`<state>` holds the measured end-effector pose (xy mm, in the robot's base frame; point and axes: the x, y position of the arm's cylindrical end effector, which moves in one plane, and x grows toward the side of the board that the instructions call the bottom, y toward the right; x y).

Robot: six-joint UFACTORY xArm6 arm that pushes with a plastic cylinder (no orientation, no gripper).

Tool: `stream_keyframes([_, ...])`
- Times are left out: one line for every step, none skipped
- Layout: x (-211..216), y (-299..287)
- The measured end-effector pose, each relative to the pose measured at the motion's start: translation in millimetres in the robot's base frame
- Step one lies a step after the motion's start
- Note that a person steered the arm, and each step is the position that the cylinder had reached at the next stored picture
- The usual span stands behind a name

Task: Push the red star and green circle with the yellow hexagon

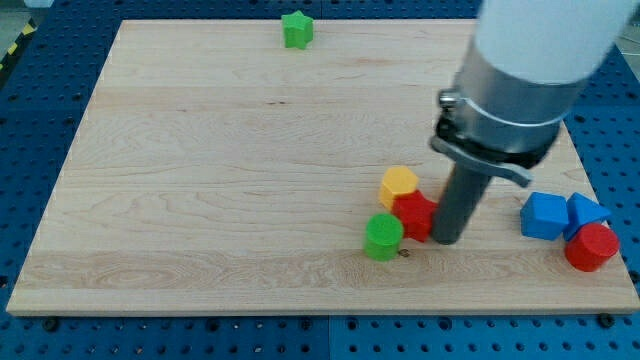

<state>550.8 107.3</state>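
Wooden board point(220, 200) filled most of the view, laid on a blue perforated table point(40, 90). Arm's white-and-grey body point(525, 70) came down from the view's top right, ending in the dark rod. No jaws on this rig, so no open or closed state to tell.

My tip point(446, 240) sat on the board at the view's lower right of centre, just right of the red star point(415, 215), touching or nearly touching; could not tell which. Yellow hexagon point(399, 186) stood just above-left of the red star, touching it. Green circle point(383, 237) lay just below-left of the red star, touching it too. All three clustered tight, left of the tip.

Well apart to the view's right, near the board's edge: two blue blocks, one squarish point(545, 216), one angular point(586, 210), side by side, with a red round block point(592, 247) just below them, touching.

Green star point(297, 29) alone at the view's top edge, far from everything else.
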Motion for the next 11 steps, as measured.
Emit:
stream_keyframes([-1,-16])
stream_keyframes([-10,5])
stream_keyframes([-34,21])
stream_keyframes([-57,9])
stream_keyframes([-83,-17])
stream_keyframes([-99,-40])
stream_keyframes([-86,-49])
stream_keyframes([-53,-49])
stream_keyframes([-33,-49])
stream_keyframes([-39,-48])
stream_keyframes([-40,-17])
